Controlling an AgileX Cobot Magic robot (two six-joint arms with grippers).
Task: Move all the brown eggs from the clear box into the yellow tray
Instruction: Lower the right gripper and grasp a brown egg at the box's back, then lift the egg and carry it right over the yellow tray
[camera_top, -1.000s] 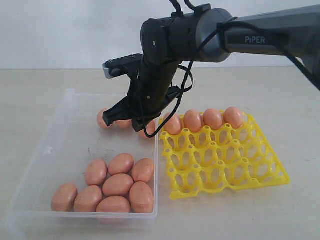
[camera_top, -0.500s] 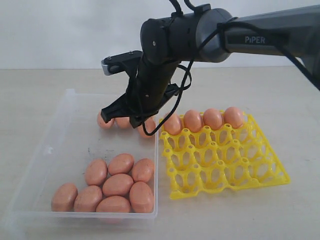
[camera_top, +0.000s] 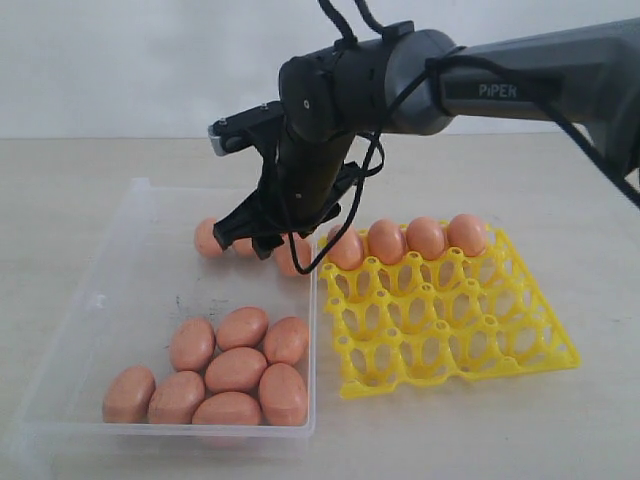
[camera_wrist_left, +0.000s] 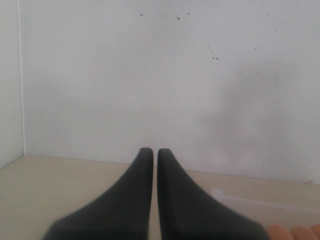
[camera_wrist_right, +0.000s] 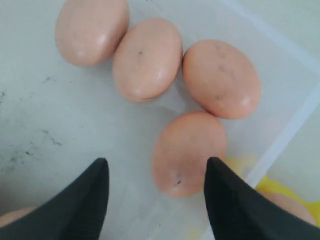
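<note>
Since a second ago the right tool (camera_top: 243, 243) has spread its fingers wide, and its arm has shifted slightly. It now hangs released and holds nothing, over the far end of the clear box (camera_top: 150, 290). Four brown eggs (camera_wrist_right: 147, 57) lie there in a loose bunch. In the right wrist view one of them sits below the gap between the two dark fingers (camera_wrist_right: 95, 195), close to the box wall that borders the yellow tray (camera_top: 450, 340).

Eight more eggs huddle together at the near end of the box, touching one another. The tray stands just beside the box on the tabletop (camera_top: 560, 190). Its far row of four cups holds an egg each, and the other rows show bare lattice.

The left tool (camera_wrist_left: 150, 151) is clenched, its fingers pressed side by side with nothing between them, raised clear of the tabletop and facing a pale wall.
</note>
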